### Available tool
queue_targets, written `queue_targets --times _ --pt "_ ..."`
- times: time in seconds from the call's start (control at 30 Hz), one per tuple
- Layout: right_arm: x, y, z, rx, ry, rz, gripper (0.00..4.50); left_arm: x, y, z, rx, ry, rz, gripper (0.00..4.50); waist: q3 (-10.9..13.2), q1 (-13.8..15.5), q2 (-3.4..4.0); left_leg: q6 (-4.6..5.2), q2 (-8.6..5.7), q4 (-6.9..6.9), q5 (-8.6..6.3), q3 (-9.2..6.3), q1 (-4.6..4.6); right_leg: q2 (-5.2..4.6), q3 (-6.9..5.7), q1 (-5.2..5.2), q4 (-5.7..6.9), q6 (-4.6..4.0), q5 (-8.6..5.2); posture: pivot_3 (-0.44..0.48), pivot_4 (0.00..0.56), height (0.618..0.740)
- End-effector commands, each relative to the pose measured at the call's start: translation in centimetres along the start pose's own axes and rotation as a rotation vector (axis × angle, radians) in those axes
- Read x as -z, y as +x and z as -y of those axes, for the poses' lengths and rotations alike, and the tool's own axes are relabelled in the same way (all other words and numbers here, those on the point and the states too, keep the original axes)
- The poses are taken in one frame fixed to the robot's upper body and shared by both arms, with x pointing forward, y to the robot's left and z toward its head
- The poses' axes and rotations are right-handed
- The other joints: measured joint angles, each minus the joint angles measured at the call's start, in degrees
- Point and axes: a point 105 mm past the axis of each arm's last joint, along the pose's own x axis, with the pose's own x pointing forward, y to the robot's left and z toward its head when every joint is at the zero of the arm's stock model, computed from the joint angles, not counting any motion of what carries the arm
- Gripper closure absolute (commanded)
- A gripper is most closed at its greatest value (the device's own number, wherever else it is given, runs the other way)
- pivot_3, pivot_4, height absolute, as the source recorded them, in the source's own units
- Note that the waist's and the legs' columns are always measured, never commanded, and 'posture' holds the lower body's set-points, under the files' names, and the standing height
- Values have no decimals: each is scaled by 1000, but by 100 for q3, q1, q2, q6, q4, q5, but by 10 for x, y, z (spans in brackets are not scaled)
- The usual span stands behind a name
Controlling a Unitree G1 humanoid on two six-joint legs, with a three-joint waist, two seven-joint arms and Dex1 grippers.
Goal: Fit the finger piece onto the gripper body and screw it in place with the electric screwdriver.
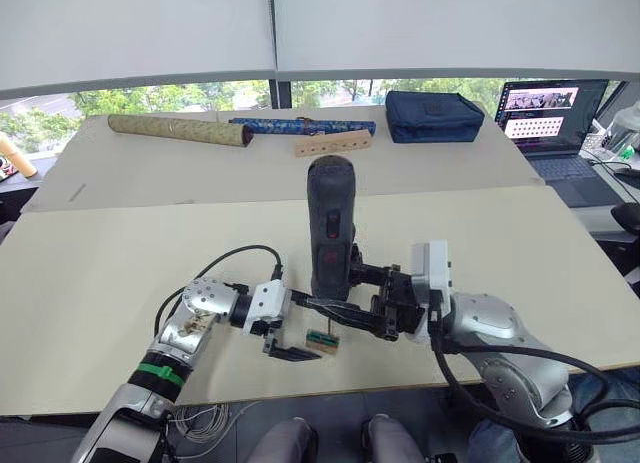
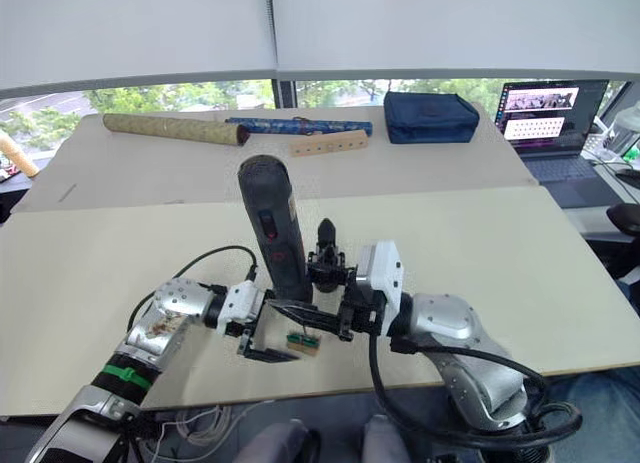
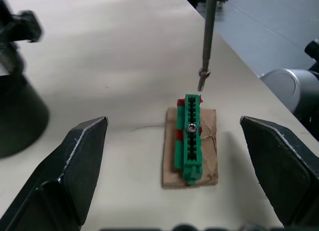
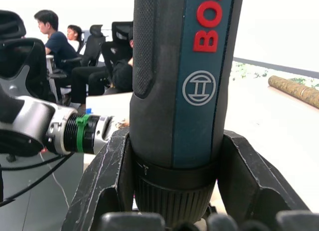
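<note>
a small green block (image 3: 191, 136) lies on a tan cardboard scrap (image 3: 189, 147) near the cream table's (image 1: 120, 273) front edge. along the far table: a brown speckled roll (image 1: 180, 131), a blue rolled tube (image 1: 300, 126), a holed wooden strip (image 1: 333, 144), a navy pouch (image 1: 434, 115) (zipped), an open laptop (image 1: 548, 118) at right

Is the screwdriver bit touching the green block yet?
Cannot tell. In the left wrist view the electric screwdriver bit tip hangs right at the far end of the green block, with no plain gap or contact.

Right gripper (image 2: 318, 318) holds the electric screwdriver (image 2: 272, 228) upright.
</note>
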Motion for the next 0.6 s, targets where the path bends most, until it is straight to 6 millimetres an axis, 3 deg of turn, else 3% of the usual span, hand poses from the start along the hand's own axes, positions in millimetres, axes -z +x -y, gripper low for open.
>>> queue_targets --times 0.03,0.37,0.6 --pt "-25 1 -3 -31 -50 56 2588 -7 -9 -1 -11 7 15 0 0 0 0 0 0 0 0 0 -1 0 0 0 0 0 0 0 150 740" --pt "-55 11 19 -49 15 45 2588 -10 -27 -26 -84 -22 6 0 1 -4 0 2 -1 0 1 0 -4 -2 0 -1 -2 0 0 0 150 740" --pt "-85 30 51 25 5 52 2588 -7 -25 -51 -134 -9 -1 0 1 -8 0 21 0 -2 14 -1 -19 -11 -2 -3 3 -1 1 0 150 740"
